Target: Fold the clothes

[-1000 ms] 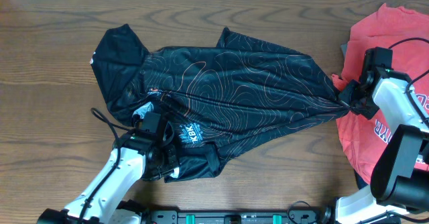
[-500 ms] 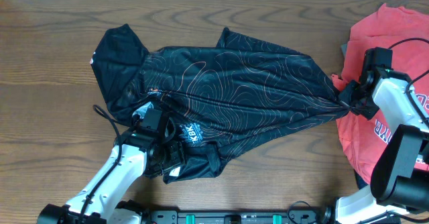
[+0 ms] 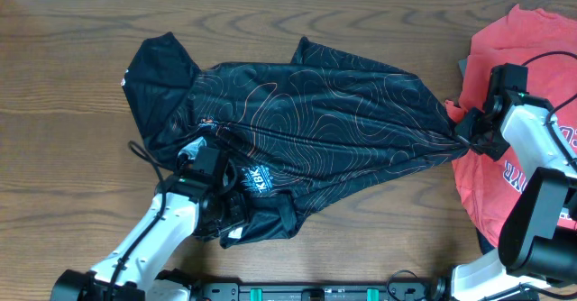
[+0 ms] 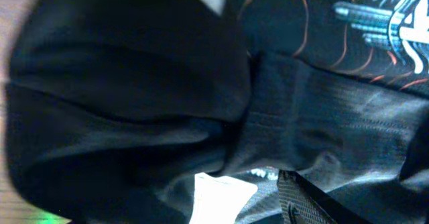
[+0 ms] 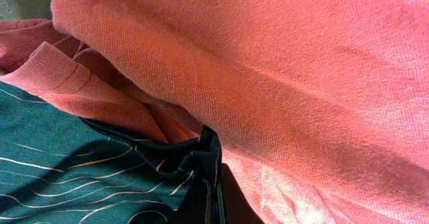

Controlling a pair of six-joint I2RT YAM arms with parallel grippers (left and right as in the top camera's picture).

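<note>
The black jersey (image 3: 315, 112) is spread on the surface (image 3: 72, 85), its right corner pinched in the right tool (image 3: 464, 137); the left tool (image 3: 225, 206) has been nudged slightly rightward over the near-left hem, its grip indiscernible; no fold is judged made.

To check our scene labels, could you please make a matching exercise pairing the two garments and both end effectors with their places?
1. black jersey
2. red T-shirt
3. left end effector
4. right end effector

A. far right of the table
B. at the jersey's bunched right tip
C. spread across the table's middle
D. on the jersey's near left part

Pairs: 1-C, 2-A, 3-D, 4-B.
</note>
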